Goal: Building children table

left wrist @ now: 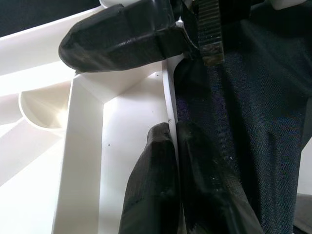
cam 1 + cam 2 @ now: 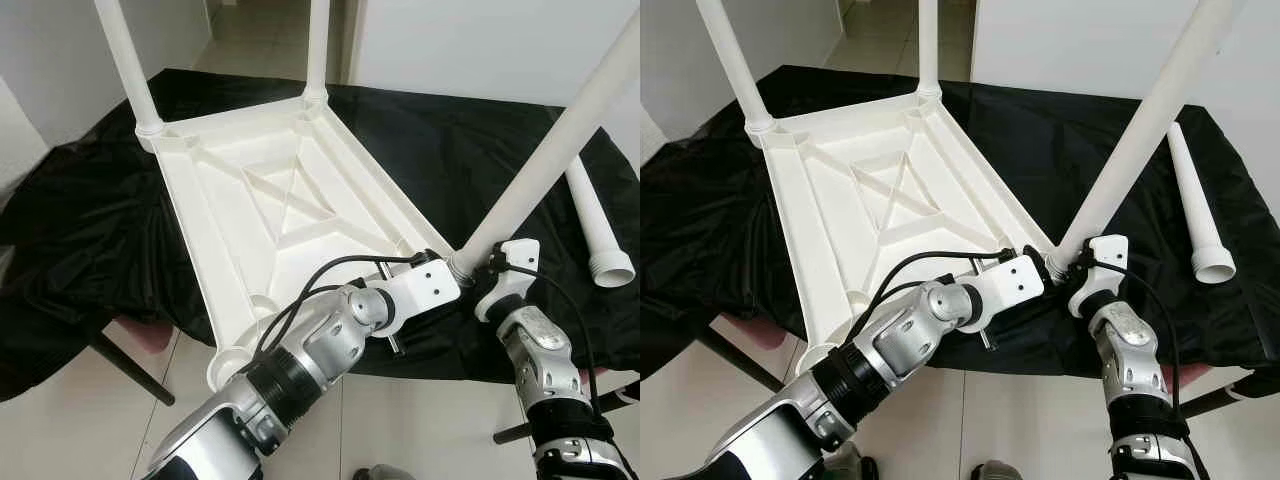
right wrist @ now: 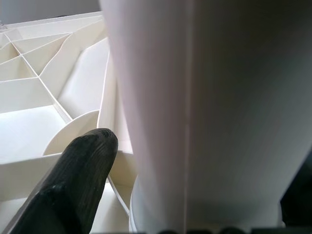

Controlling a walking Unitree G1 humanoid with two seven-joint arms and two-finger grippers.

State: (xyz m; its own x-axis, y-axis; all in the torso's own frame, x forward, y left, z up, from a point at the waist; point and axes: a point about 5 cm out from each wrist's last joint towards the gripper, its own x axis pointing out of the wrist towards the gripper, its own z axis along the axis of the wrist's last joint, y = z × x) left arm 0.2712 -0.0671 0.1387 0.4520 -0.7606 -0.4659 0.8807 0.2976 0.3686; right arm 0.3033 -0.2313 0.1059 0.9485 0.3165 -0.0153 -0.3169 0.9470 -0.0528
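Note:
A white plastic table lies upside down on a black cloth. Two white legs stand in its far corners. A third leg leans in the near right corner socket, and my right gripper is open around its base. In the right wrist view the leg sits beside one black finger. My left gripper is shut on the table's rim just beside that corner. A fourth leg lies loose on the cloth at the right.
The near left corner socket holds no leg and overhangs the tiled floor. The cloth drapes over a low support with dark metal legs. White walls stand at the back and left.

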